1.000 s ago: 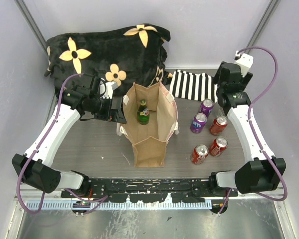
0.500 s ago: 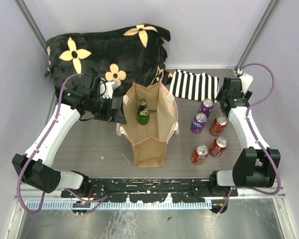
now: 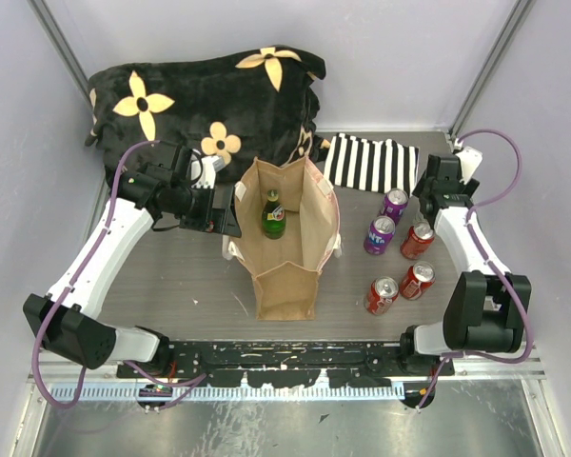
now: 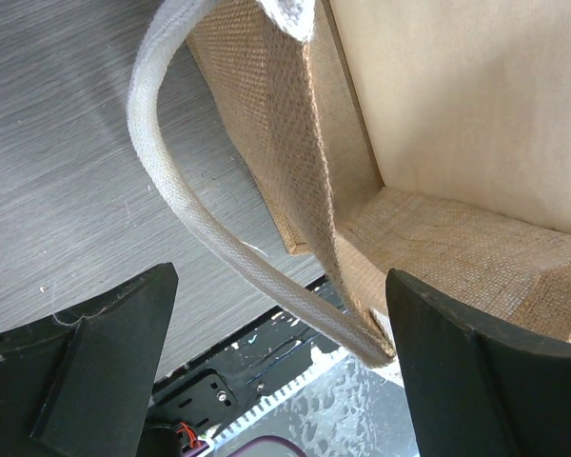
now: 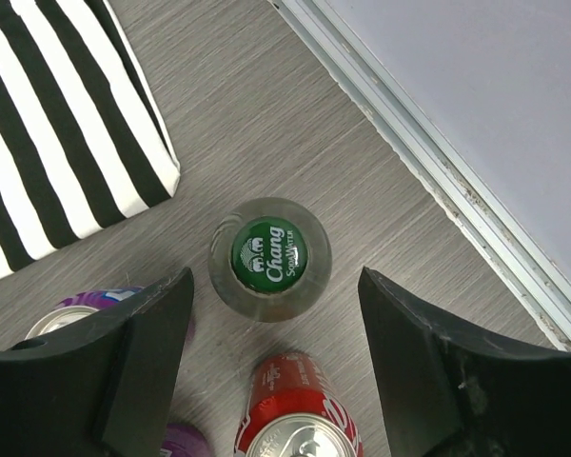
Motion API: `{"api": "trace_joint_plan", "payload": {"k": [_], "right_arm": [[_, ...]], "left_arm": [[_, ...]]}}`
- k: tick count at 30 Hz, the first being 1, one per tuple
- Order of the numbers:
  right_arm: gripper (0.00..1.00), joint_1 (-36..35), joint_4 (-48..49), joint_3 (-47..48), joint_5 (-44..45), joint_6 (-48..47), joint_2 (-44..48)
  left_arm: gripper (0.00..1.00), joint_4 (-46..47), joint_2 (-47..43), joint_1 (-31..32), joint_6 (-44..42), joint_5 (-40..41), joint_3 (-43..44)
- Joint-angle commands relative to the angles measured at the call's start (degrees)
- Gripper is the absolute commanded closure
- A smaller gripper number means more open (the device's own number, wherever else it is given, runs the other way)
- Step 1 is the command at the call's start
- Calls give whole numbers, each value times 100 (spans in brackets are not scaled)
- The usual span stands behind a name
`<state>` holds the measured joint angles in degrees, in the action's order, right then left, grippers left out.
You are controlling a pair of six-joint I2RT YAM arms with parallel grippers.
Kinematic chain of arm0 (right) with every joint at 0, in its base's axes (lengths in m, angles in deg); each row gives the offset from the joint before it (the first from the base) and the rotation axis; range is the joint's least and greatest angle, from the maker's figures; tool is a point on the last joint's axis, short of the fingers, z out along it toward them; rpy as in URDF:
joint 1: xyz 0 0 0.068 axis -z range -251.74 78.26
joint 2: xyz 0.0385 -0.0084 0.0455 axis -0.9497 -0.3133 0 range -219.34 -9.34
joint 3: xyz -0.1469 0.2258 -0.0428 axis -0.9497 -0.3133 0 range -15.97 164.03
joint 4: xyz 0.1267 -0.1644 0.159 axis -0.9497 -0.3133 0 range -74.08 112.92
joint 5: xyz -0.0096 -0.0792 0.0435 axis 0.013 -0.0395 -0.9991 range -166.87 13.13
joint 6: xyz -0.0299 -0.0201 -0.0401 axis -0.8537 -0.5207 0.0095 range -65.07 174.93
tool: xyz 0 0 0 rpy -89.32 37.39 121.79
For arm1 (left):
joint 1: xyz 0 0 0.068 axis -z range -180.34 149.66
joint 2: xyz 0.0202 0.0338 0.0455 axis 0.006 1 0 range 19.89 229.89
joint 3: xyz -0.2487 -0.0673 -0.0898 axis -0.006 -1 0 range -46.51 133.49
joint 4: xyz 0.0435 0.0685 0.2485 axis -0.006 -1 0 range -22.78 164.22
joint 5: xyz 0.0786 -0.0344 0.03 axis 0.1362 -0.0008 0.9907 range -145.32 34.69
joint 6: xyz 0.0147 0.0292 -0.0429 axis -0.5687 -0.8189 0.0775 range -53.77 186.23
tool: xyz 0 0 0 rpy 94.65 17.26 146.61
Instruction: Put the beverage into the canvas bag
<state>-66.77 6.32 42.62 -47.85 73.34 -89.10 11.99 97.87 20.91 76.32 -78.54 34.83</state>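
Observation:
The tan canvas bag stands open mid-table with a green bottle inside. My left gripper is open at the bag's left rim; in the left wrist view its fingers straddle the white strap handle and the bag's wall without pinching them. My right gripper is open over the drinks at the right. In the right wrist view a clear bottle with a green Chang cap stands upright between its open fingers, untouched.
Two purple cans and three red cans stand right of the bag. A black-and-white striped cloth and a black flowered blanket lie behind. A red can sits just below the Chang bottle.
My right arm has swung its wrist forward and down, from the back right corner to above the drinks. The left arm and the bag have not moved.

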Motion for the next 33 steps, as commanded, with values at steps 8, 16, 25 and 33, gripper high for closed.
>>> {"api": "trace_joint_plan", "payload": {"k": [8, 16, 25, 33], "right_arm": [[29, 23, 870, -162, 13, -110, -135], [36, 30, 1026, -275, 83, -122, -194], [46, 35, 1209, -442, 133, -90, -114], [53, 31, 1305, -434, 104, -134, -109]], "left_arm": [[2, -7, 70, -7, -84, -95, 4], [2, 0, 145, -5, -94, -104, 41], [2, 6, 195, -7, -114, -121, 102], [2, 16, 173, -5, -113, -156, 4]]}}
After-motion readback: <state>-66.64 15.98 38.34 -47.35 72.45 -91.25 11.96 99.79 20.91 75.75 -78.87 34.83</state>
